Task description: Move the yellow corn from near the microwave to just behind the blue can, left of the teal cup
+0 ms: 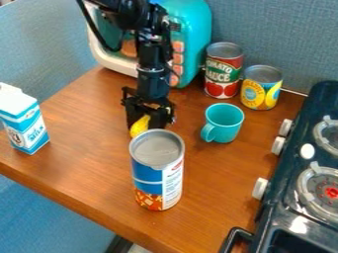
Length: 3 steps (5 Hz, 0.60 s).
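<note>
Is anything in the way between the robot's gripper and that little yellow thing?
Nothing visible is. The yellow thing sits right at the lower end of the gripper. The tall can with the blue band stands close by, but on the camera's side of both, not between them.

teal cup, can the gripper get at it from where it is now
Probably yes: the cup stands upright and open-topped off to one side of the gripper, with nothing standing between them. The yellow thing at the gripper, if held, might have to be let go first.
</note>
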{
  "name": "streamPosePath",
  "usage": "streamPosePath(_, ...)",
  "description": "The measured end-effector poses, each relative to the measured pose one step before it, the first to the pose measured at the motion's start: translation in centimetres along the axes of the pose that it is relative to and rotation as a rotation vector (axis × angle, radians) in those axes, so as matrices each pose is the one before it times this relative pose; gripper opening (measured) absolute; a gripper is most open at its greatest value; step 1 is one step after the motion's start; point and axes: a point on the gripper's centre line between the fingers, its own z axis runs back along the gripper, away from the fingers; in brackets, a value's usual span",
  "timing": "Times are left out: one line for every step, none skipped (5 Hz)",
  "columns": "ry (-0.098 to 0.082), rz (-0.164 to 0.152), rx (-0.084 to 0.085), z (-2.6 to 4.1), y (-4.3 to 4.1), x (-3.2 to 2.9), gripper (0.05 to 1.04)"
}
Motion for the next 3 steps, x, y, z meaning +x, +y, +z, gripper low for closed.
streamPosePath(-0.0018, 0.0225, -0.009, 0.09, -0.07, 0.083, 0.751)
streamPosePath(0.0059, -0.0238, 0.006, 0.149, 0.161, -0.059, 0.984)
streamPosePath(-0.0176, -0.0103, 0.0131, 0.125, 0.12, 0.175, 1.001)
